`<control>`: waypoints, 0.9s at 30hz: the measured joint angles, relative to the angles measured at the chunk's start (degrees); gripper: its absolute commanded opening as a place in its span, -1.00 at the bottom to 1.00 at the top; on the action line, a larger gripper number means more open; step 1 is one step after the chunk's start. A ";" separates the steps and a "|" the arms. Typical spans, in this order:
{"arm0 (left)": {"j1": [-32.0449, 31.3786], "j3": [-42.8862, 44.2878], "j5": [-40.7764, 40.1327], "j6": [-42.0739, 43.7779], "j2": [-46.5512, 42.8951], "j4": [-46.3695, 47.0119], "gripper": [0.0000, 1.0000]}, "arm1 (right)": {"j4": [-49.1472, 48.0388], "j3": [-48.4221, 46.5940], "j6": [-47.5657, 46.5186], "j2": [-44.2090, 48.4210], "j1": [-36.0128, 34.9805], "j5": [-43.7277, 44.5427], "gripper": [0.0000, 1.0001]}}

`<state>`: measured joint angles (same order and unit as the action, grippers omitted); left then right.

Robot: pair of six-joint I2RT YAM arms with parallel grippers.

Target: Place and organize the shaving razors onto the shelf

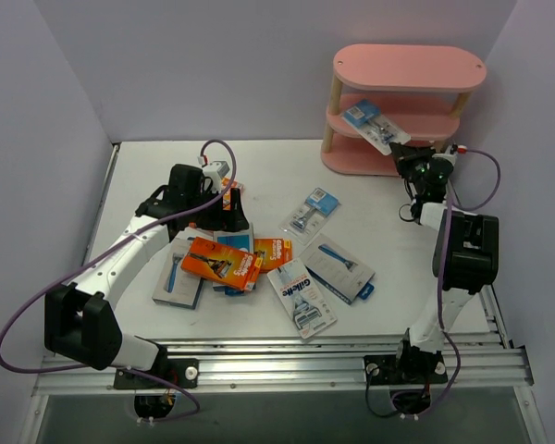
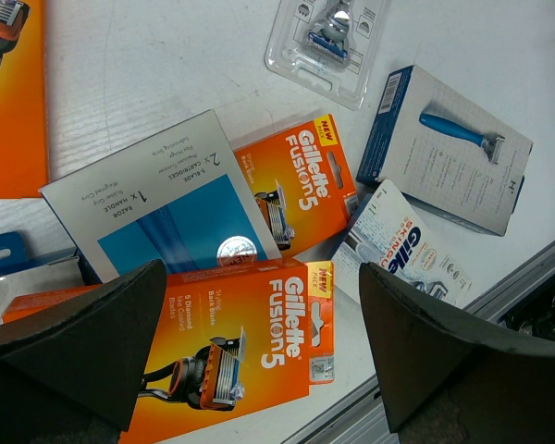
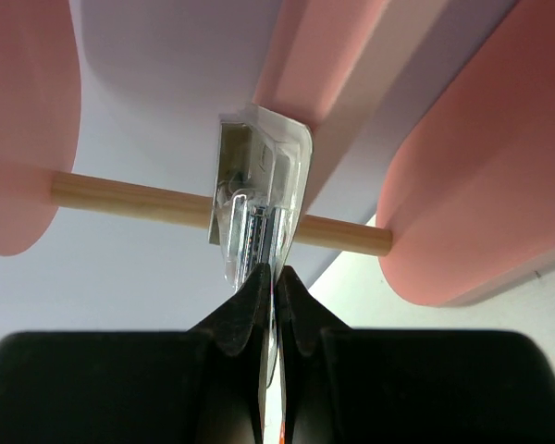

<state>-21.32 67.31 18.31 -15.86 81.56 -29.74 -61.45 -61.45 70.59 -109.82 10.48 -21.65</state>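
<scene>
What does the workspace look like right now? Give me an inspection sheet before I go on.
Surface: white table, packs piled mid-table.
Job's things: blister pack tilted at the front of the pink shelf, near its middle tier; other razor packs loose and overlapping on the table.
Clutter: nothing seen.
Grippers: right gripper has its fingers shut on the blister pack; left gripper is open above the orange boxes.
Cables: purple cables loop off both arms.
Surroundings: lilac walls; metal rail at the near edge.
</scene>
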 measured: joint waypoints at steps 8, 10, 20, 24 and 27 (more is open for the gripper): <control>0.00 0.00 0.00 0.00 0.00 0.02 0.88 | -2.60 2.73 1.95 2.16 3.48 1.46 -1.00; 0.00 0.00 0.00 0.00 0.00 0.00 0.88 | -3.34 3.06 2.49 2.34 4.22 2.14 -1.00; 0.00 0.00 -0.02 0.00 0.00 0.02 0.88 | -5.55 4.20 4.35 2.36 5.25 7.98 -1.00; 0.00 0.00 0.00 0.00 0.02 0.00 0.88 | -5.66 4.20 4.42 2.36 5.25 10.71 -1.00; 0.00 0.00 0.00 0.00 0.02 0.00 0.88 | -5.73 4.20 4.46 2.36 5.25 12.90 -1.00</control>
<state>-21.32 67.31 18.31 -15.86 81.58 -29.74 -67.18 -57.25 75.05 -107.46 15.73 -8.75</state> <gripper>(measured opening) 0.941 0.005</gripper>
